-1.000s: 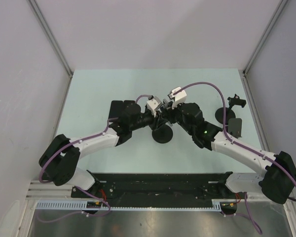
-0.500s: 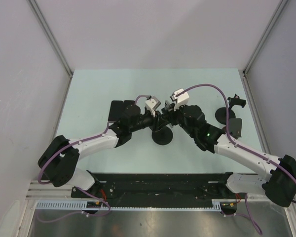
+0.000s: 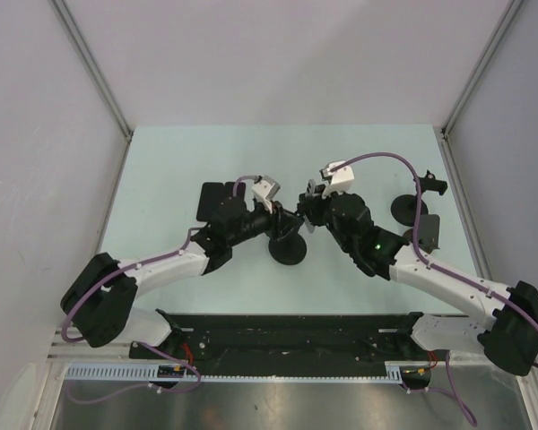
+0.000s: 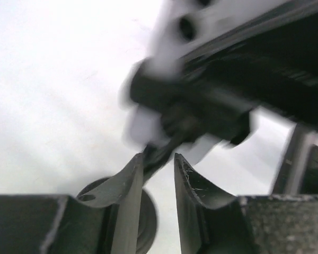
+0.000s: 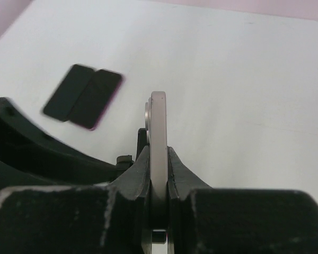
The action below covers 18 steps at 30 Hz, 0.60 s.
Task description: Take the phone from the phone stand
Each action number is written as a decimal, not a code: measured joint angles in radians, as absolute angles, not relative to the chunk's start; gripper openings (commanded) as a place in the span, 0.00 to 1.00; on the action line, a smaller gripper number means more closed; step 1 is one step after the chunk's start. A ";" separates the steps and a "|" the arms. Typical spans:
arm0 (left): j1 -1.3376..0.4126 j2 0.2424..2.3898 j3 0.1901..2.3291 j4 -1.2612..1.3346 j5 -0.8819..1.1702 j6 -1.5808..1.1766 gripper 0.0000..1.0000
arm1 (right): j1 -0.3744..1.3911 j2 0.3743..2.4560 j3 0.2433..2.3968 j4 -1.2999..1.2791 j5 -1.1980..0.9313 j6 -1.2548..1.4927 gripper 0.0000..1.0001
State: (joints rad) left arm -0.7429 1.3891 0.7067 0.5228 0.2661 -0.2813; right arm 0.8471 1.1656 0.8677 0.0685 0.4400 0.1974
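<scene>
Bench centre crowded: left end effector and right end effector, phone clamped edge-on, meet above phone stand. Two dark slabs lie flat at left; second stand near right edge. Far half of bench open.

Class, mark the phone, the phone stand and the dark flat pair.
phone (image 5: 158, 121): right wrist view, its thin upper edge.
phone stand (image 3: 288, 253): top external view, its round base.
dark flat pair (image 5: 83, 96): right wrist view, their shared seam.
</scene>
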 measured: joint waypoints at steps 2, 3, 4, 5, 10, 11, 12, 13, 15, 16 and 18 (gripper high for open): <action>-0.723 1.375 0.690 0.503 0.219 -0.294 0.00 | 0.842 1.155 0.867 0.052 0.498 0.190 0.00; -0.700 1.374 0.677 0.486 0.183 -0.299 0.00 | 0.834 1.143 0.864 0.034 0.527 0.185 0.00; -0.681 1.374 0.667 0.471 0.159 -0.306 0.00 | 0.825 1.133 0.863 0.015 0.556 0.181 0.00; -0.660 1.374 0.655 0.449 0.133 -0.311 0.01 | 0.820 1.124 0.860 0.004 0.581 0.179 0.00; -0.627 1.374 0.630 0.392 0.083 -0.323 0.18 | 0.808 1.113 0.859 -0.020 0.631 0.145 0.00; -0.630 1.374 0.630 0.393 0.089 -0.314 0.26 | 0.809 1.113 0.857 -0.027 0.630 0.134 0.00; -0.633 1.374 0.630 0.395 0.098 -0.303 0.33 | 0.808 1.113 0.854 -0.027 0.626 0.126 0.00; -0.637 1.374 0.630 0.395 0.112 -0.288 0.46 | 0.809 1.113 0.853 -0.027 0.619 0.120 0.00; -0.649 1.374 0.632 0.398 0.149 -0.249 0.59 | 0.809 1.113 0.853 -0.025 0.607 0.111 0.00; -0.656 1.374 0.632 0.402 0.167 -0.229 0.69 | 0.809 1.113 0.853 -0.025 0.601 0.108 0.00; -0.678 1.374 0.638 0.413 0.212 -0.182 0.73 | 0.809 1.113 0.853 -0.025 0.585 0.100 0.00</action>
